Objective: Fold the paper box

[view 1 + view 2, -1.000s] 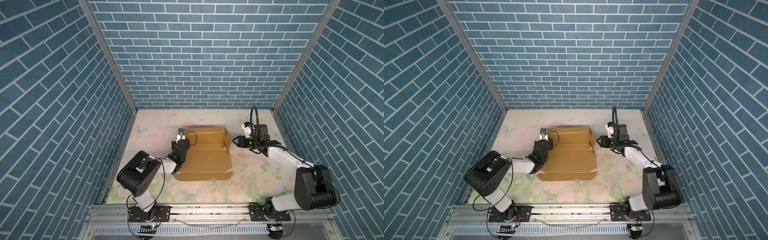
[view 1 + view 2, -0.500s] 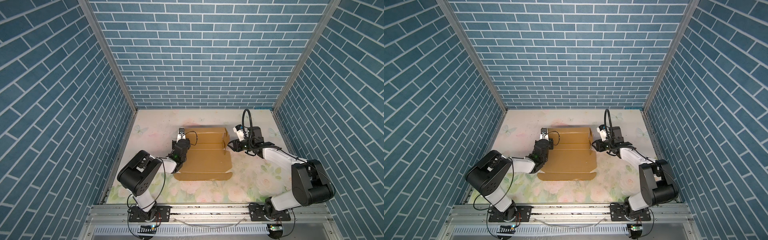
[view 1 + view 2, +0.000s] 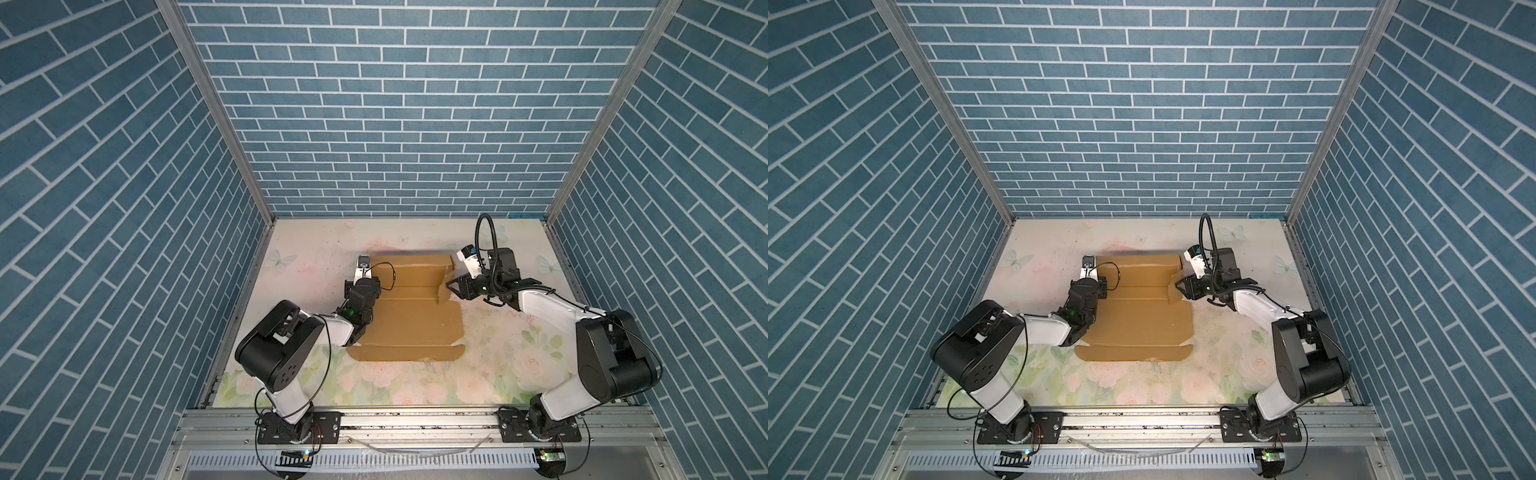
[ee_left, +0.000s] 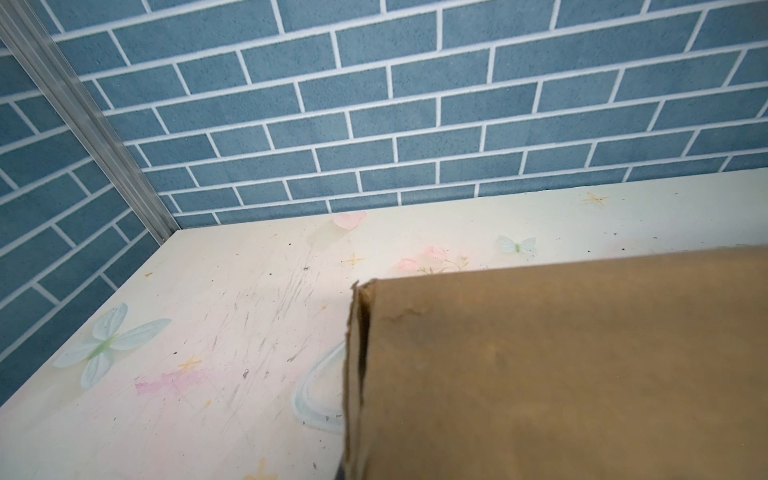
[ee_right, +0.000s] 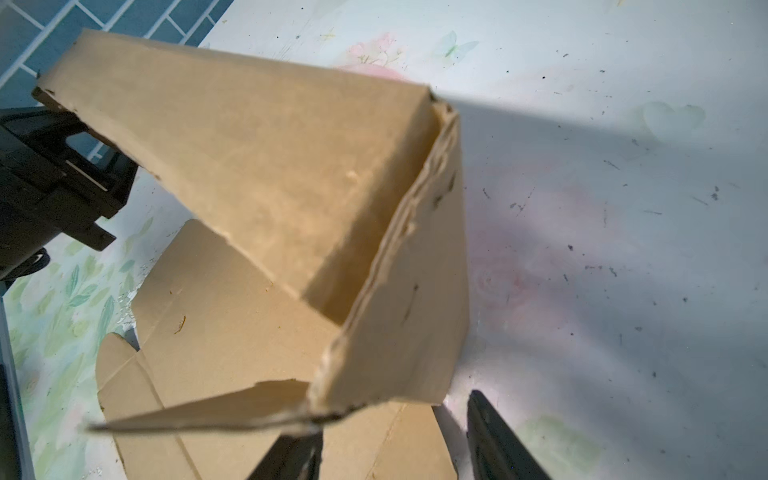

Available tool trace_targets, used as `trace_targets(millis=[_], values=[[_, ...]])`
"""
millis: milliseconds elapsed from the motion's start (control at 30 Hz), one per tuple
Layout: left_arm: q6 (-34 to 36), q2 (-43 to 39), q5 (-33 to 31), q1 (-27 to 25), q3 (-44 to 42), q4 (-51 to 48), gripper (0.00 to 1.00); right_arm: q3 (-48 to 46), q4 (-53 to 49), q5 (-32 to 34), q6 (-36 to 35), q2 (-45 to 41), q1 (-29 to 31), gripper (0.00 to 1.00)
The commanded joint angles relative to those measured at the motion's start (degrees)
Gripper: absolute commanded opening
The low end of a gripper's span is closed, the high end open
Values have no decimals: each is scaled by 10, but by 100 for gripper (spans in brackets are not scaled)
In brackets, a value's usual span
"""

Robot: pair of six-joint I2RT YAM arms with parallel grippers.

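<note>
The paper box [image 3: 411,320] [image 3: 1142,320] lies half folded mid-table, a tan cardboard sheet with its far wall and side flaps raised. My left gripper [image 3: 371,277] is shut on the box's left side wall. In the left wrist view the cardboard [image 4: 561,365] hides the fingers. My right gripper [image 3: 451,286] [image 5: 395,449] is open at the box's right side. Its dark fingers [image 5: 494,436] straddle the lower edge of the upright right flap [image 5: 399,291] without pinching it.
The floral table top [image 3: 498,365] is fenced by blue brick walls [image 3: 395,145] at the back and both sides. An aluminium rail [image 3: 415,419] with both arm bases runs along the front. The box's front flap [image 3: 403,353] lies flat toward the rail.
My right gripper has moved left, up to the box's right flap, and the flap now stands more upright. The left arm has held still.
</note>
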Motion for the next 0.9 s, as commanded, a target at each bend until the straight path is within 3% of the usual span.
trace_targets(millis=[0,167,533,700,867], values=[[20,29,38,-7,-5,-76,0,9,69,25,-30,15,3,56],[25,28,50,-6,-1,-80,0,-31,198,36,-35,25,3,54],[19,29,64,-6,13,-94,0,-39,270,52,-41,69,4,39],[10,25,66,-6,18,-101,0,-61,327,91,-19,81,16,28],[-3,20,70,-7,18,-105,0,-81,368,176,-5,81,39,15]])
